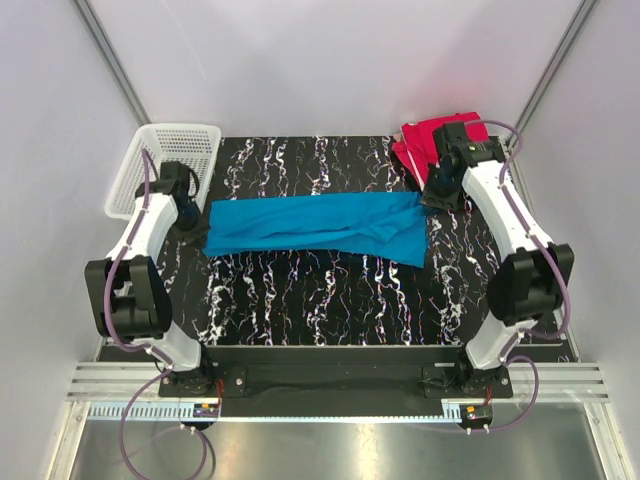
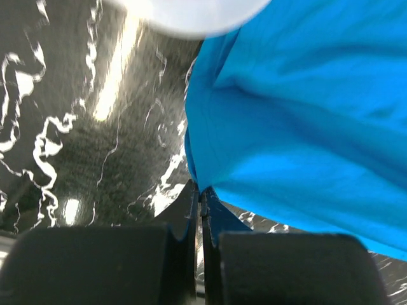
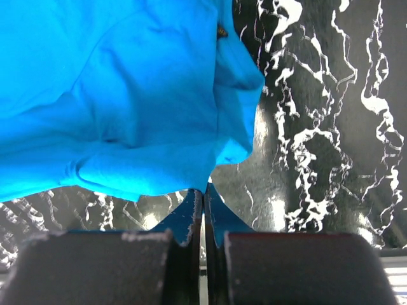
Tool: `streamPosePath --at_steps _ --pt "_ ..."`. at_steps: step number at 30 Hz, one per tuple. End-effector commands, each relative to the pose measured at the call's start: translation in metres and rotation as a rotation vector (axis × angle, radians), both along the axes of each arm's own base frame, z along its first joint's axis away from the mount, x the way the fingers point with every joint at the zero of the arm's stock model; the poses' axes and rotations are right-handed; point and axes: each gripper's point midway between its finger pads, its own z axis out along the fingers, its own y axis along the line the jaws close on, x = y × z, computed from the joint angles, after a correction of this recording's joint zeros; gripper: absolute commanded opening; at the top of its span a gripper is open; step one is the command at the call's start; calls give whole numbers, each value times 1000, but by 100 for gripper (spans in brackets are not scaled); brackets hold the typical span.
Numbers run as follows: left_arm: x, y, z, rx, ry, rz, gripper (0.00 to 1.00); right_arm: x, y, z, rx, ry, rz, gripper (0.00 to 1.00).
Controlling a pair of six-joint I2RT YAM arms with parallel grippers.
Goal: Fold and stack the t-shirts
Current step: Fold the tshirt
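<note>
Inspection runs from the left side of the scene to the right.

At the far left corner we note a white mesh basket (image 1: 165,165) standing at the edge of the black marbled table (image 1: 320,300).

Just right of the basket, the left gripper (image 1: 200,228) sits low at the left end of the blue t-shirt (image 1: 315,228). In the left wrist view, its claw (image 2: 200,198) is pressed together. The shirt's edge (image 2: 305,127) draws down to a point exactly at the tips, so we record it as pinching the cloth there.

The blue t-shirt is held up over the table as a long band running left to right across the far half. It is flat along most of its length and bunched in loose folds toward the right end.

The right gripper (image 1: 432,203) meets that right end. In the right wrist view, its claw (image 3: 203,194) is likewise pressed together, nipping the lower edge of the blue cloth (image 3: 127,95) above the marbled surface (image 3: 318,127).

At the far right corner lies a red t-shirt (image 1: 420,140), partly hidden behind the right arm and apart from the blue one.
</note>
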Motion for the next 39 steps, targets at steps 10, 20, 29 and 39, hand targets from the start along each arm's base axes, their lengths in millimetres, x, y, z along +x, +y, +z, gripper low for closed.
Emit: streamPosePath --at_steps 10,20,29,39 --pt "-16 -7 24 -1 -79 -70 0 -36 5 55 110 -103 -27 0" --pt "14 -1 6 14 -28 -61 0 -3 -2 23 20 -49 -12 0" --pt "51 5 -6 48 -4 -60 0 49 1 5 -23 -37 14 0" --pt "67 4 -32 59 68 -78 0 69 2 -28 -50 28 25 0"
